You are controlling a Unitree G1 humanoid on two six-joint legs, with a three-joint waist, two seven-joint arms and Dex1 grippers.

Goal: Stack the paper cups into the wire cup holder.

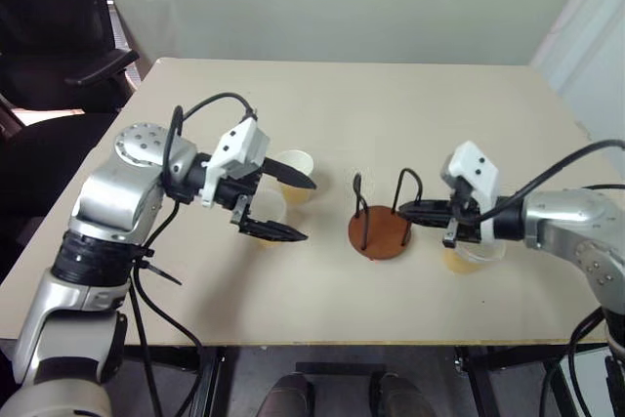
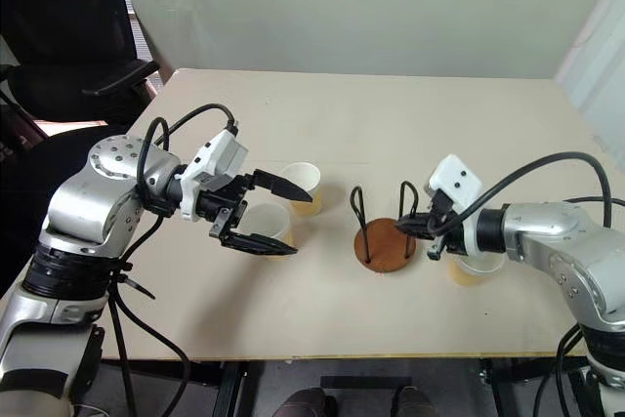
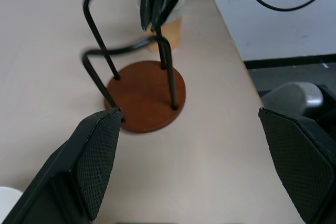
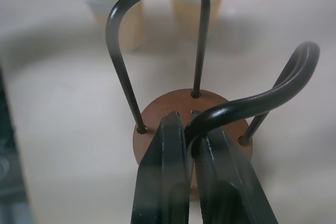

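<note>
So here's the setup: the wire cup holder [image 1: 381,227] sits mid-table, empty, with no cup in it yet. The right gripper [image 1: 408,210] is clamped on one of the holder's black wire loops (the wrist view shows the wire pinched right between the two fingers), so I read this step as shifting the holder by that loop, then letting go before the other arm takes a cup.

The left gripper [image 1: 293,210] hangs over the left side with its fingers spread wide and nothing in them. Two paper cups [image 2: 303,187] stand on the table under and just beyond it, to the left of the holder; the third paper cup [image 2: 476,267] sits on the right, partly hidden behind the right gripper.

To do this well, I'd say: keep the right pinch firm for the shift but don't jerk the base, since a light wire stand will probably tip or slide easily. The left gripper should come down around one cup only (they stand close together, so a wide spread could knock the neighbour). Squeeze gently, paper walls likely crush. Then lift clear of the loops and drop it in straight between them.
</note>
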